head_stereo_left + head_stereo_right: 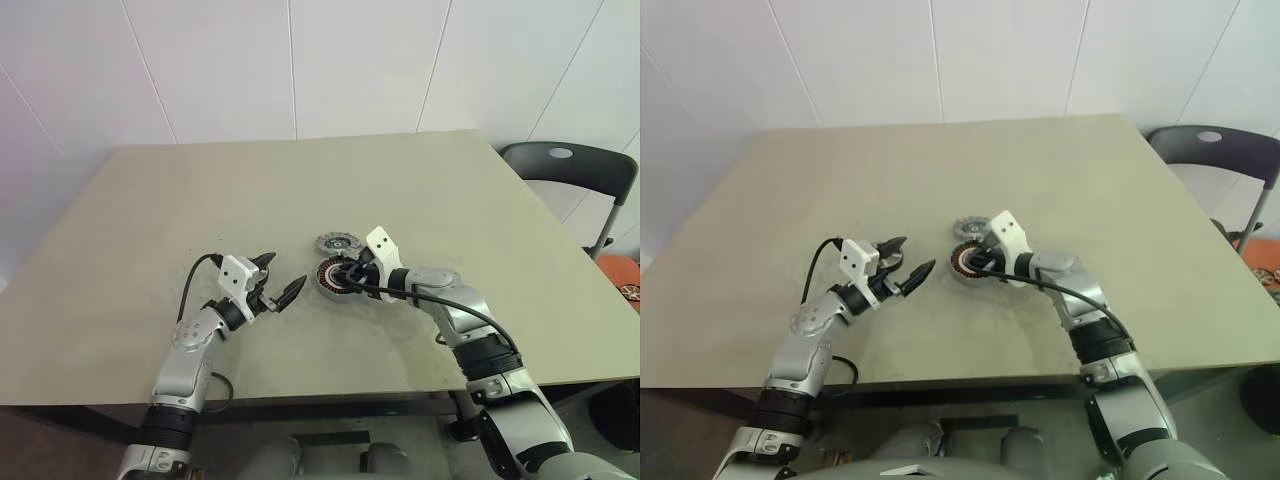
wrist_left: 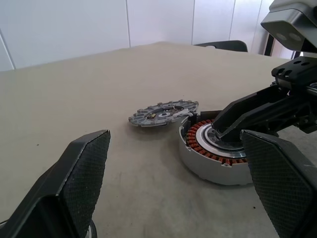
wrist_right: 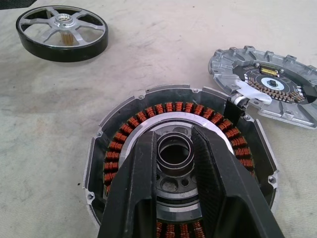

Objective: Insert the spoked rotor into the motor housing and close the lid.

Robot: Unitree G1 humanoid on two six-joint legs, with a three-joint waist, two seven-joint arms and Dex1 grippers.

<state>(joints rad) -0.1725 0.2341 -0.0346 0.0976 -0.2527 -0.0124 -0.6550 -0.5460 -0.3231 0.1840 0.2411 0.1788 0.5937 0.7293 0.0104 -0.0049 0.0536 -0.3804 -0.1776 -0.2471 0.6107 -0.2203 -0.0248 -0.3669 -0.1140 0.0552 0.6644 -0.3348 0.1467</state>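
Altogether one rotor [image 3: 62,31], housing [image 3: 181,163], lid [image 3: 265,87].

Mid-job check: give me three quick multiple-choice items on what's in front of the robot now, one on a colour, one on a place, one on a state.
1. What colour are the coils ringing the housing?
A. blue
B. white
C. copper

2. Where is the spoked wheel?
A. seated inside the housing
B. on the table, apart from the housing
C. held in a pincer

3. How is the left pincer?
A. open and empty
B. shut and empty
C. shut on the spoked wheel

Answers:
1 C: the right wrist view shows orange-copper windings all around the ring.
2 B: bare tabletop shows between the wheel and the housing.
3 A: its two fingers stand spread, with nothing between them.
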